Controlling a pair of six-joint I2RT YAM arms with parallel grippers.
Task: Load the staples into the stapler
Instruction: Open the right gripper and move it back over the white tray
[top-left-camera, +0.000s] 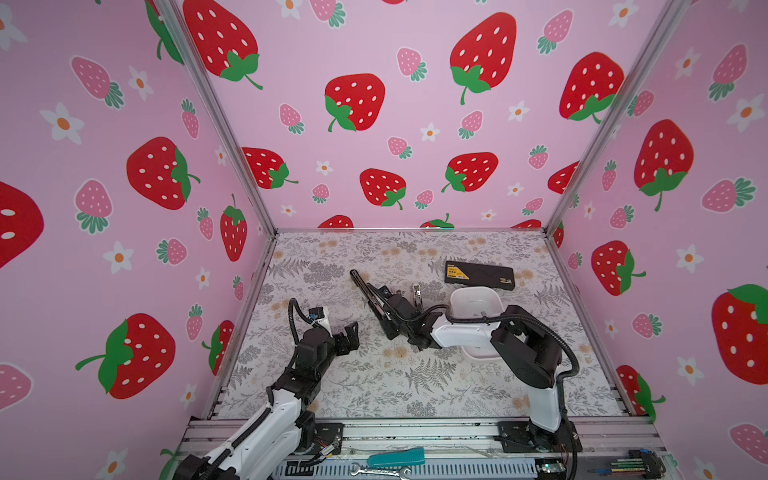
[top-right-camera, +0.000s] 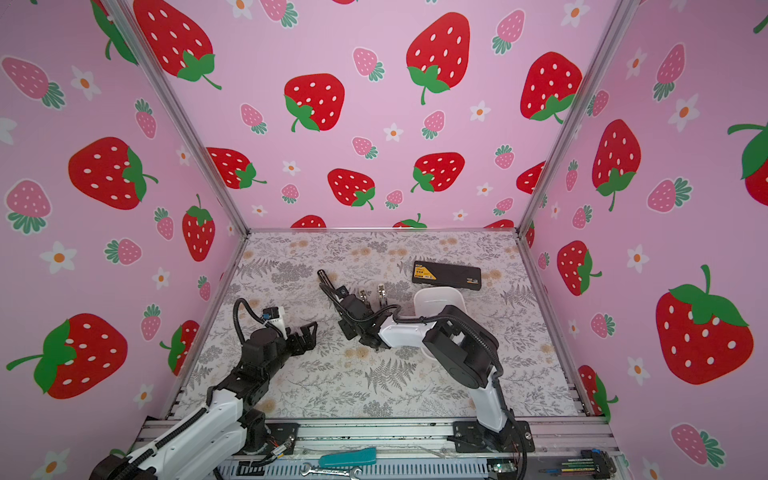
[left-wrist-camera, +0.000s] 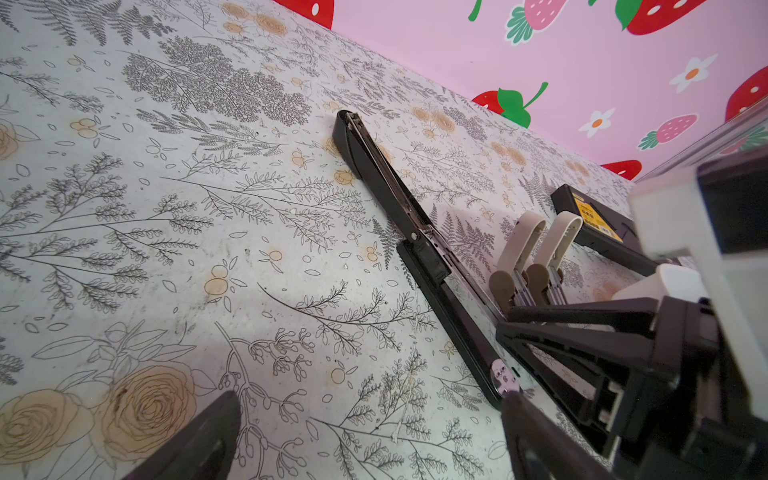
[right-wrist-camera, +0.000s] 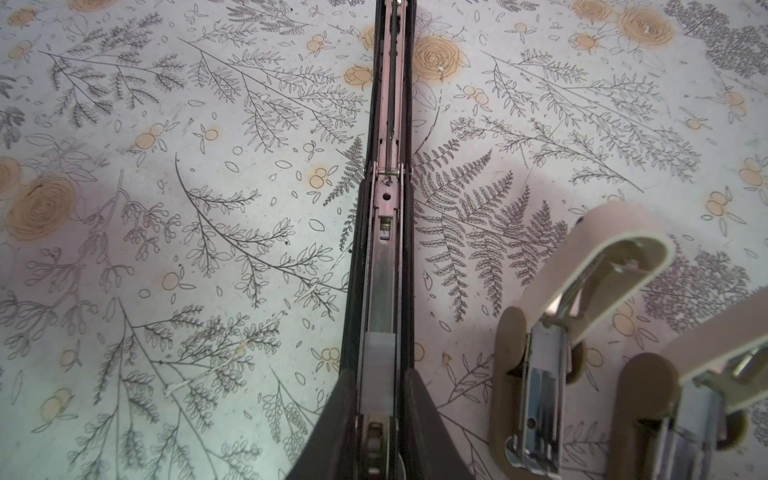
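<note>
Black stapler (right-wrist-camera: 390, 83), right gripper (right-wrist-camera: 380, 374) astride (reaching leftward)

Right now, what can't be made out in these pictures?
- Right wrist view: whether the right gripper grips the black stapler; its fingertips sit too close to tell.
- Both top views: the middle of the white bin; the right arm covers it.
- Right wrist view: the right one of the two beige staplers, cut off by the edge.
- Top views: print on the black box, too small.
</note>
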